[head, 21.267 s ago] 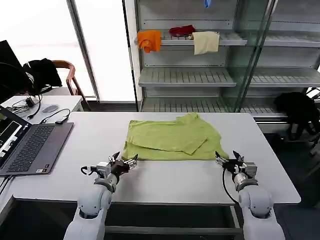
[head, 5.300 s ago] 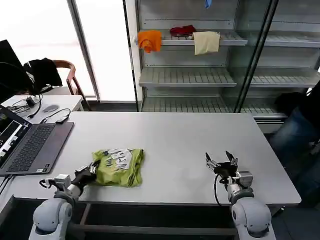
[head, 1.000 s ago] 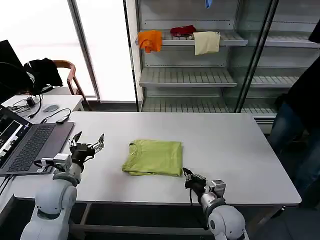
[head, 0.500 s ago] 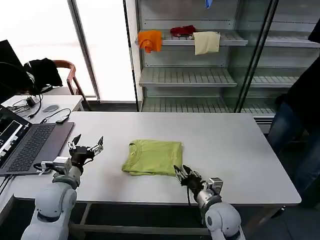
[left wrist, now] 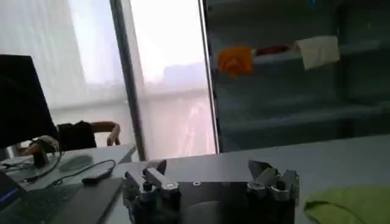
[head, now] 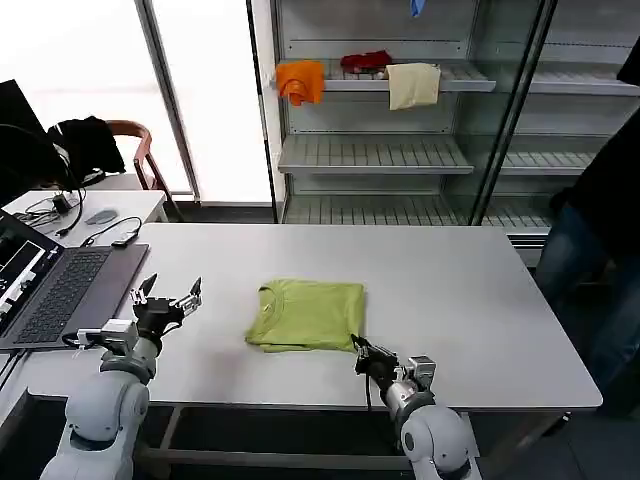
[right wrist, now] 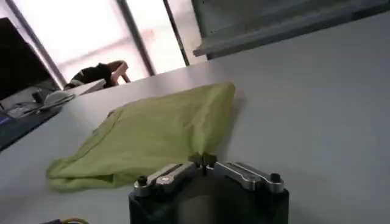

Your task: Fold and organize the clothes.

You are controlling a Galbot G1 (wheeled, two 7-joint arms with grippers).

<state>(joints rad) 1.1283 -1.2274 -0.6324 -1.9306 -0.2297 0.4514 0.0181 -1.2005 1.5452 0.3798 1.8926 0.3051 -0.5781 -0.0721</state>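
Observation:
The clothes are one lime-green T-shirt [head: 306, 314], folded into a flat rectangle in the middle of the white table [head: 470, 290], neck toward my left. My right gripper [head: 358, 347] sits low at the shirt's near right corner. In the right wrist view its fingertips [right wrist: 203, 159] are pressed together on the edge of the green fabric [right wrist: 158, 134]. My left gripper [head: 172, 289] hovers open over bare table well left of the shirt, holding nothing. In the left wrist view its fingers [left wrist: 153, 176] stand wide apart, with the shirt [left wrist: 350, 206] off to one side.
An open laptop [head: 60, 290] lies at the table's left end. Metal shelves [head: 380, 150] behind carry orange [head: 299, 80], red and cream cloths. A person [head: 605, 220] stands past the table's right end. A chair with black garments [head: 85, 140] is at far left.
My right gripper's fingers, spread half a second ago, have shut at the shirt's near right corner. The left gripper has risen higher above the table, still open.

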